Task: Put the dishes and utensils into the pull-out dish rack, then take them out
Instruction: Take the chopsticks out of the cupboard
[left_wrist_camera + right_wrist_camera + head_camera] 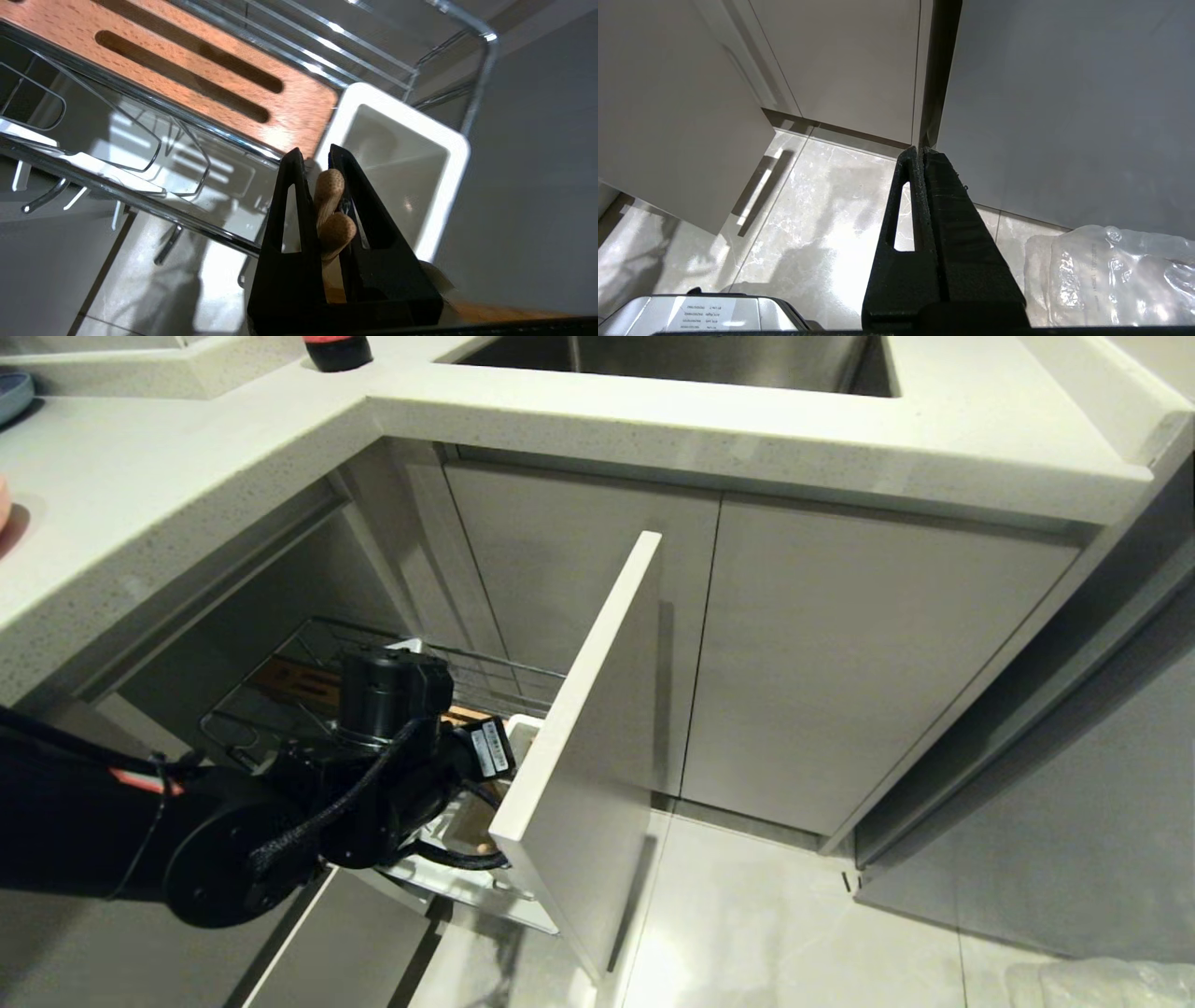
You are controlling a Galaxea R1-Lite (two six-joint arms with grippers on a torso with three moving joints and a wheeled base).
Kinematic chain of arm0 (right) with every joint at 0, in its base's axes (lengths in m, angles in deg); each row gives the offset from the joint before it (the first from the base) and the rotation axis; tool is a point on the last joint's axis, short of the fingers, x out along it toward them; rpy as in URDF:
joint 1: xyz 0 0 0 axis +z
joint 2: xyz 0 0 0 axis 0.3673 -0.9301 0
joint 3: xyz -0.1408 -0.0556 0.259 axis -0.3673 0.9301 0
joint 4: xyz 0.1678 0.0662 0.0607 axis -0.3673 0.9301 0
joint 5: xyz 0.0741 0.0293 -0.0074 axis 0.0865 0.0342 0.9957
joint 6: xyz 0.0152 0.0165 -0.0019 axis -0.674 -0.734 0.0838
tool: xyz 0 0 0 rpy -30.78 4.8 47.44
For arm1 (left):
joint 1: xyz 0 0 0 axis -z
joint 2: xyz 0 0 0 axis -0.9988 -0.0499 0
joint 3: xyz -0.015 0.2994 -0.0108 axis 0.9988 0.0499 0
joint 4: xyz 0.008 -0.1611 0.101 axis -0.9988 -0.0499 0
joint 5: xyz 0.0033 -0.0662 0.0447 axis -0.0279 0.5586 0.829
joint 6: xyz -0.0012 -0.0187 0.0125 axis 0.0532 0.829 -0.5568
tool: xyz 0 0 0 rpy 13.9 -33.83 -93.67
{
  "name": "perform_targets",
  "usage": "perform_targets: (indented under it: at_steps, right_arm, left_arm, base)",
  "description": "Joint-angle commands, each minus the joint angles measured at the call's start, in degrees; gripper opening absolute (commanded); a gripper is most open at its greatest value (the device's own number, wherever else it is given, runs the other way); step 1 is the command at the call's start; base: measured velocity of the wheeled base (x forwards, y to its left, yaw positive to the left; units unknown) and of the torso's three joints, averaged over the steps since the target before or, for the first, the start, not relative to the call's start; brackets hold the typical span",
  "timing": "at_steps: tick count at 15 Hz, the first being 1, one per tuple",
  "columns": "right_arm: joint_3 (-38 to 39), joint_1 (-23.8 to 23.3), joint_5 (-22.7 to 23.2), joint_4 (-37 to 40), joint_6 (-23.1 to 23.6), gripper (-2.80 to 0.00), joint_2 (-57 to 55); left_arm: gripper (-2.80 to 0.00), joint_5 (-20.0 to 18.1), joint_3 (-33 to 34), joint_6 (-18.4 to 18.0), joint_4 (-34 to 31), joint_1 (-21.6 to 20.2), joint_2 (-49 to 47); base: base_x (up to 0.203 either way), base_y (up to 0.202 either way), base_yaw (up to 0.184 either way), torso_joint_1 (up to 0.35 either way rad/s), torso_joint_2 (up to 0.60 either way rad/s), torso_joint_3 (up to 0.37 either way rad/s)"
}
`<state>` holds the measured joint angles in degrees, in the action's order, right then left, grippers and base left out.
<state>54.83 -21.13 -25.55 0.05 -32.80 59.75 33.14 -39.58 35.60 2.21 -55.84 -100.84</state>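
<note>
My left gripper [317, 156] pinches the pair of pale wooden chopsticks [332, 212] between its black fingers, their rounded ends showing at lower centre of the left wrist view. The pull-out dish rack [481, 60] stands open, its slotted wooden strip [154, 56] at upper left and its white utensil cup [448, 186] at centre right.

No text can be read. A white label [494, 749] with small print is seen on the left arm's wrist, and another white label [706, 311] on a grey housing, both too small to be made out.
</note>
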Motion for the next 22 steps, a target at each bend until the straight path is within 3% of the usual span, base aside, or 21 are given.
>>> perform_targets:
  at_steps: [1,5,11,22]
  right_arm:
    - [0.01,0.02,0.02,-0.01,0.04,-2.80,0.04]
    - [0.01,0.02,0.02,-0.01,0.04,-2.80,0.04]
    - [0.01,0.02,0.02,-0.01,0.04,-2.80,0.04]
    - [0.01,0.02,0.02,-0.01,0.04,-2.80,0.04]
  left_arm:
    - [-2.80,2.12,0.05,1.08,0.16,2.13,1.93]
    - [-2.80,6.44,-0.02,0.51,-0.20,4.86,8.43]
    - [-2.80,8.93,-1.56,-6.18,-0.18,5.79,15.53]
    - [-2.80,11.71,-11.47,-19.70,0.00,7.26,30.75]
  base:
    - [0.000,0.000,0.000,0.000,0.00,0.000]
    - [0.000,0.000,0.000,0.000,0.00,0.000]
    - [0.000,0.000,0.000,0.000,0.00,0.000]
    - [0.000,0.000,0.000,0.000,0.00,0.000]
